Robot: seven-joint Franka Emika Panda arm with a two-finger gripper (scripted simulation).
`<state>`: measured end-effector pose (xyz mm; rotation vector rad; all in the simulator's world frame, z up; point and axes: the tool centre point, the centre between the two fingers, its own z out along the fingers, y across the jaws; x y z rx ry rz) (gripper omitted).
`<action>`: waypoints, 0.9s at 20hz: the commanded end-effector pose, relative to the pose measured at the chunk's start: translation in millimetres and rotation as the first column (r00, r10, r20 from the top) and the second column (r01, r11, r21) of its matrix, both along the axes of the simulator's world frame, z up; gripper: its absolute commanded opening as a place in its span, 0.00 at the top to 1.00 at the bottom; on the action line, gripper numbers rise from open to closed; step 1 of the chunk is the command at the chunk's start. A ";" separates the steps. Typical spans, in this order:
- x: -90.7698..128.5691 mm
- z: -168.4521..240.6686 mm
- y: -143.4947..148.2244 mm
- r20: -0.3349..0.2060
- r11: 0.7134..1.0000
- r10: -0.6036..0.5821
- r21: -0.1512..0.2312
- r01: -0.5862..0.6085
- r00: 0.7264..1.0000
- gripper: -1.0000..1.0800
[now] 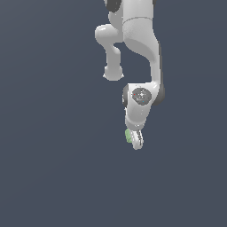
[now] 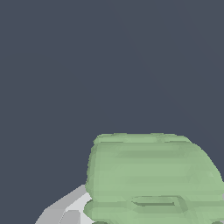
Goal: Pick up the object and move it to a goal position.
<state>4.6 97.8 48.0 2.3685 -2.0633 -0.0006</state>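
Note:
The object [image 1: 128, 135] is a small pale green lump showing at the side of my gripper [image 1: 135, 142], at the low end of the white arm, which hangs down in the middle of the exterior view. In the wrist view the object [image 2: 153, 175] fills the lower right of the frame close to the camera, pale green with ridged sides. A grey finger [image 2: 65, 211] lies against its edge. The gripper looks shut on the object. The other finger is hidden behind the block.
A plain dark blue-grey floor [image 1: 53, 168] lies all around. The arm's white links [image 1: 139, 35] rise above the gripper. No other object or container shows in either view.

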 end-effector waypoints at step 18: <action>-126.6 7.9 131.8 0.001 1.000 0.000 0.000 0.000 1.000 1.00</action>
